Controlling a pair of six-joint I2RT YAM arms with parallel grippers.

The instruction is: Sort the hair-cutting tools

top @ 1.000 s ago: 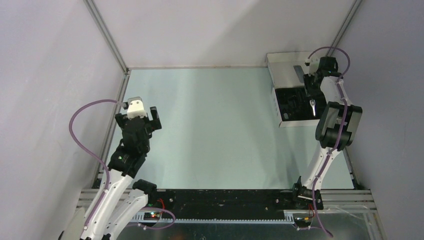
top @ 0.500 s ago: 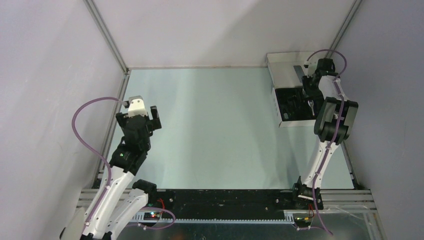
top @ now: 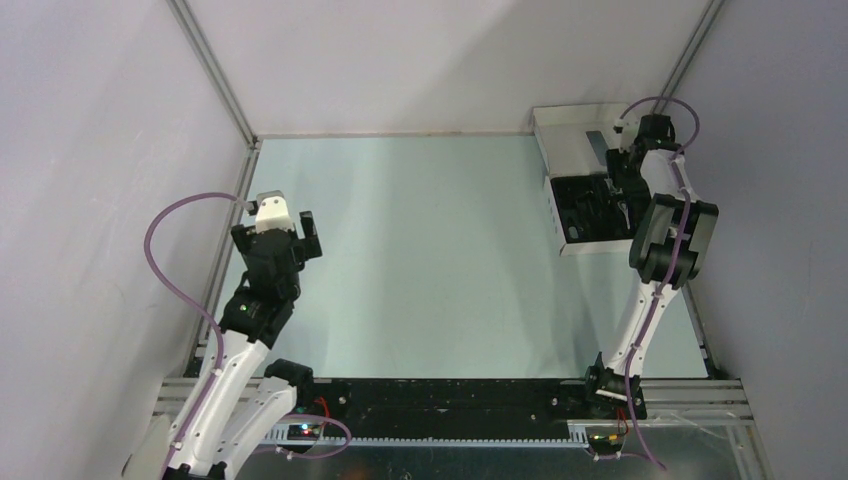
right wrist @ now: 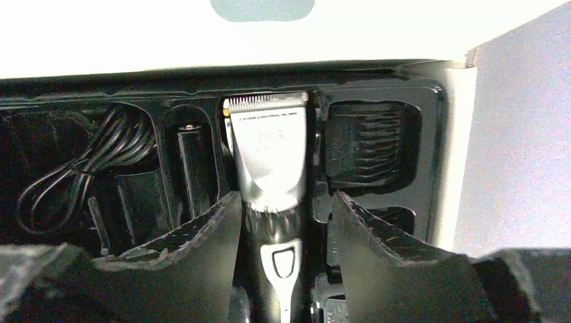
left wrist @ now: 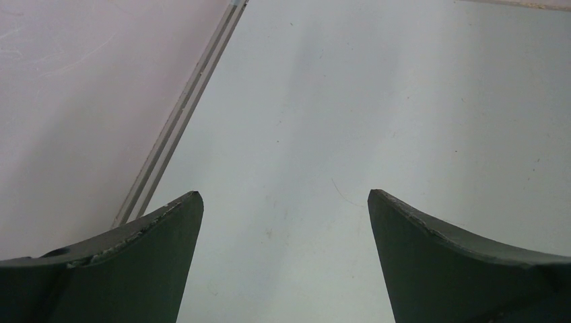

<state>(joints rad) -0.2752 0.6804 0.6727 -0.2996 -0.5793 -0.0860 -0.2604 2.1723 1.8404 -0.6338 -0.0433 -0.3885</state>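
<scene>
In the right wrist view the silver-grey and black hair clipper (right wrist: pixel 273 155) lies in the middle slot of the black tray (right wrist: pixel 431 101), blade end away from me. My right gripper (right wrist: pixel 286 196) straddles its handle, open: the left finger is close against it and a gap shows on the right. A coiled cable (right wrist: pixel 74 171) fills the left pocket. A black cylindrical piece (right wrist: pixel 190 161) lies next to the clipper, and a comb attachment (right wrist: pixel 367 145) sits on the right. My left gripper (left wrist: pixel 284 202) hangs wide open over bare table at the left (top: pixel 285 225).
The tray sits in a white box (top: pixel 565 130) at the table's back right corner, close to the right wall. Its pale lid (right wrist: pixel 202 33) stands just beyond the tray. A metal rail (left wrist: pixel 182 114) runs along the table's left edge, near my left gripper.
My right gripper's jaws have widened round the clipper handle, and the wrist has shifted slightly over the tray. The left arm has barely moved.
</scene>
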